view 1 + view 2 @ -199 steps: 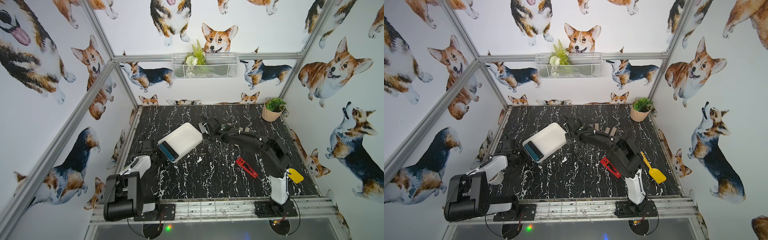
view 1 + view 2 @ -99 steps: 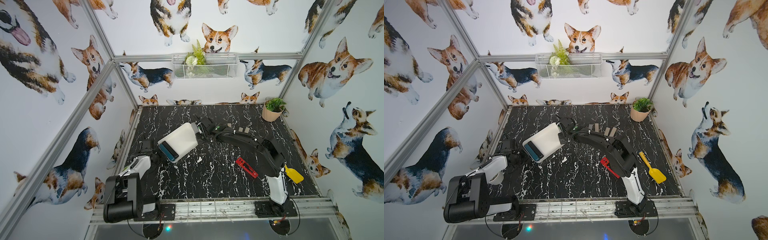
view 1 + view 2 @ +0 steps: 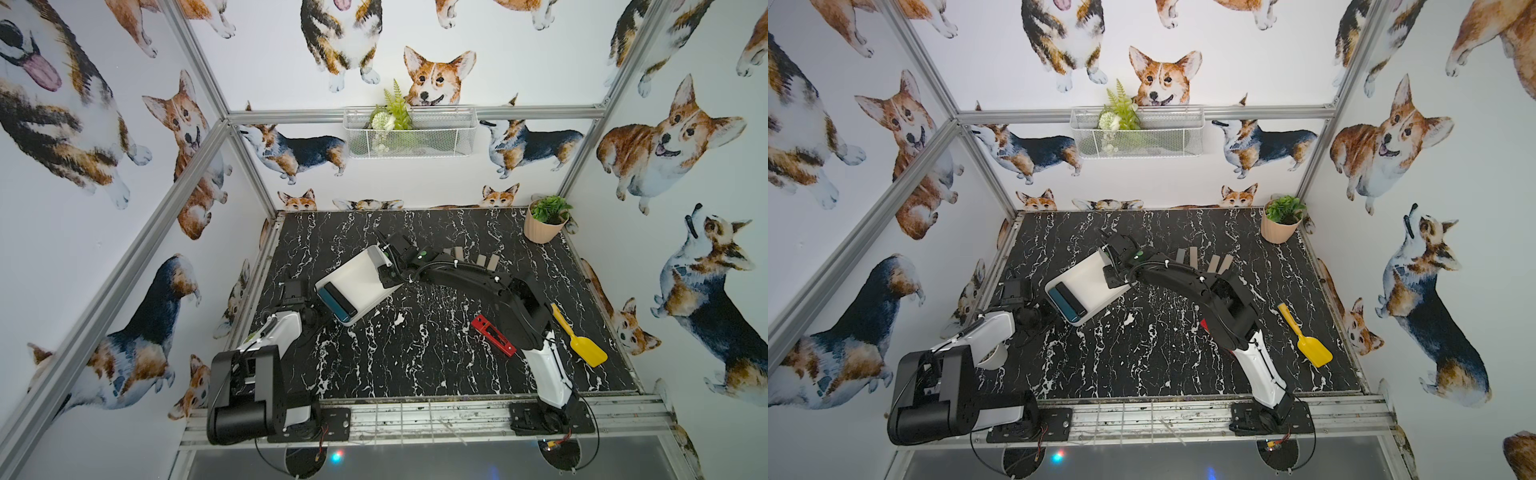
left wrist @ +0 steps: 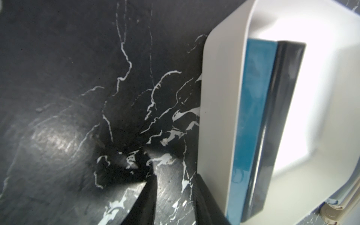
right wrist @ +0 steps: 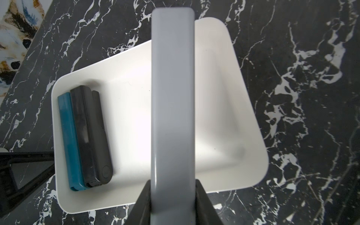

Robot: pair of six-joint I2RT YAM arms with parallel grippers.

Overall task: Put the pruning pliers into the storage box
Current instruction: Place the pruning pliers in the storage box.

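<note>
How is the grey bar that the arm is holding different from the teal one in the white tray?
The grey bar is pale grey, while the teal bar is blue-green. The grey bar is clamped in the right arm's jaws, off the table. The teal bar lies flat inside the white tray. The grey bar touches no other bar, but the teal bar lies against a black bar. Both are slim, rectangular bars.

Two pruning pliers (image 3: 341, 300) lie in the storage box (image 3: 361, 278) — shovel (image 3: 575, 334) far right.
</note>
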